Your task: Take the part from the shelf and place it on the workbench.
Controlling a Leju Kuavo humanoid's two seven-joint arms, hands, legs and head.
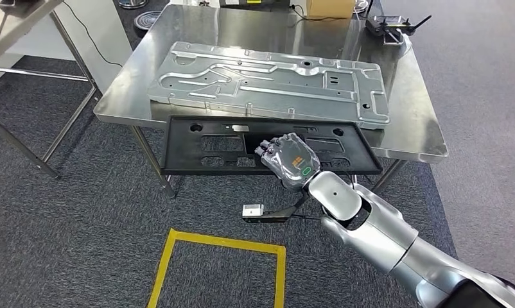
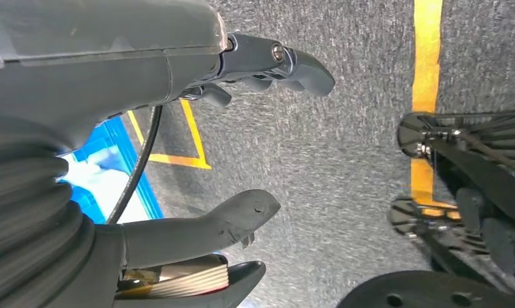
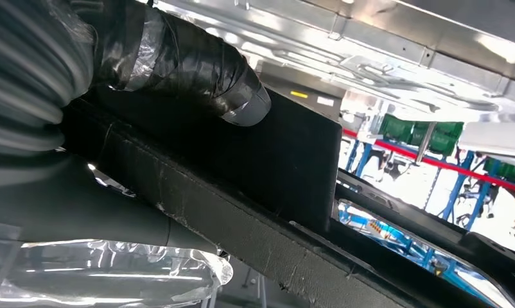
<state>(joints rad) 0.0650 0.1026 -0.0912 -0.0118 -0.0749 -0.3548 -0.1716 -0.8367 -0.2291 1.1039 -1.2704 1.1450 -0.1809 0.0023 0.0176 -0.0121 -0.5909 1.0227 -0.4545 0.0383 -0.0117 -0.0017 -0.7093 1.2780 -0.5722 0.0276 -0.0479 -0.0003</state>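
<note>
A long black plastic panel (image 1: pixel 197 144) with cut-outs is held up at the near edge of the steel workbench (image 1: pixel 422 122), mostly out in front of it. My right hand (image 1: pixel 288 160) grips the panel at its near edge, right of the middle. In the right wrist view the taped thumb (image 3: pixel 203 70) is under the black panel (image 3: pixel 287 154) and the other fingers lie on top of it. My left hand (image 2: pixel 242 135) hangs over the grey carpet, fingers apart, holding nothing.
A large stamped sheet-metal plate (image 1: pixel 268 80) covers the middle of the workbench behind the panel. A cardboard box (image 1: pixel 331 6) and a black device (image 1: pixel 390 27) stand at the far edge. Yellow floor tape (image 1: pixel 223 244) marks a square below. A second steel table (image 1: pixel 17 25) stands at the left.
</note>
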